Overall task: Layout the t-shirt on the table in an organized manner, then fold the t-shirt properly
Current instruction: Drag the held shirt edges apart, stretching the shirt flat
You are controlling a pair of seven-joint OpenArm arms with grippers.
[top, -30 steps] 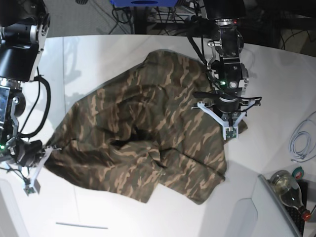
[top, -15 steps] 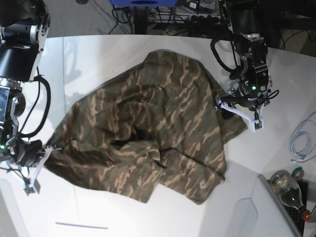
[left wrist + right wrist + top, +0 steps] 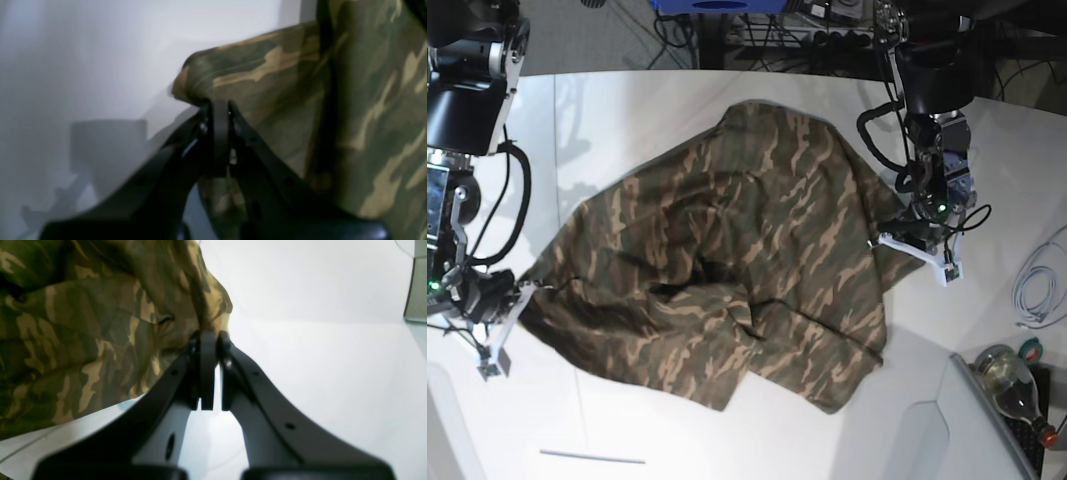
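The camouflage t-shirt (image 3: 727, 260) lies spread but wrinkled across the white table (image 3: 677, 100), with a dark fold near its middle. My left gripper (image 3: 902, 240) is at the shirt's right edge. In the left wrist view it (image 3: 218, 111) is shut on a rolled corner of the shirt (image 3: 267, 66). My right gripper (image 3: 527, 292) is at the shirt's left corner. In the right wrist view it (image 3: 210, 338) is shut on a bunched edge of the shirt (image 3: 83, 323) just above the table (image 3: 317, 340). The collar is not visible.
A white cable (image 3: 1037, 290) lies at the table's right edge. A bottle (image 3: 1012, 385) and a grey bin (image 3: 947, 430) are at the lower right. A thin dark strip (image 3: 592, 457) lies near the front left.
My left gripper moved from above the shirt out to the shirt's right edge and shut on it. My right gripper stayed on the left corner, which shifted slightly.
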